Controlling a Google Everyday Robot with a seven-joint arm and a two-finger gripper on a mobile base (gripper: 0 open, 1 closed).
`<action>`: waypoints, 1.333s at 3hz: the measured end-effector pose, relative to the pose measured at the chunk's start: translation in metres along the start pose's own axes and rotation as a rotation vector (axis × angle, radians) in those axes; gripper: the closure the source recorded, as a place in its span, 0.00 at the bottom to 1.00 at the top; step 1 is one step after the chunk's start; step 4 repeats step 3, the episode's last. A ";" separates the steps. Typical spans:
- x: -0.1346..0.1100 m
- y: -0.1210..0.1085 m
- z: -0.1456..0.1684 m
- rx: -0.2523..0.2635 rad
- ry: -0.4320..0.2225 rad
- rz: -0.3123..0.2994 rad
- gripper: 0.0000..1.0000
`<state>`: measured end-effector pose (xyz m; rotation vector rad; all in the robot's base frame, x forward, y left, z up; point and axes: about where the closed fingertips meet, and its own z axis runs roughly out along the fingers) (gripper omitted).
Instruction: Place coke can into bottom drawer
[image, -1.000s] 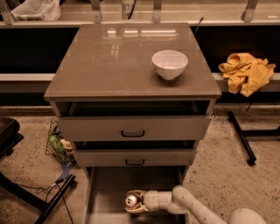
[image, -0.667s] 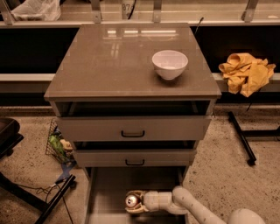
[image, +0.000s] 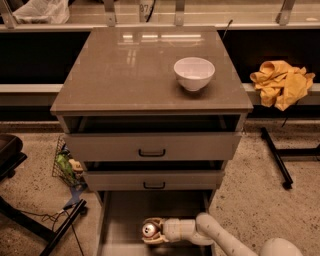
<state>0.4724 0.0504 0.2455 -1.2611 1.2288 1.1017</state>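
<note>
The coke can (image: 149, 230) shows its silver top and a bit of red side inside the open bottom drawer (image: 120, 220), low in the camera view. My gripper (image: 151, 231) reaches in from the right on a white arm and is opening around the can, over the drawer's grey floor. I cannot tell whether the can rests on the floor or hangs just above it. The two upper drawers with black handles stand above, slightly pulled out.
A white bowl (image: 194, 73) sits on the cabinet top (image: 125, 75). A yellow cloth (image: 282, 82) lies on a ledge at right. A wire basket with packets (image: 67, 167) stands left of the cabinet. Black stand legs (image: 276, 157) and cables lie on the floor.
</note>
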 end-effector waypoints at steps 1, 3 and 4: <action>0.000 0.001 0.002 -0.003 -0.002 0.001 0.16; -0.001 0.002 0.005 -0.007 -0.005 0.003 0.00; -0.001 0.002 0.005 -0.007 -0.005 0.003 0.00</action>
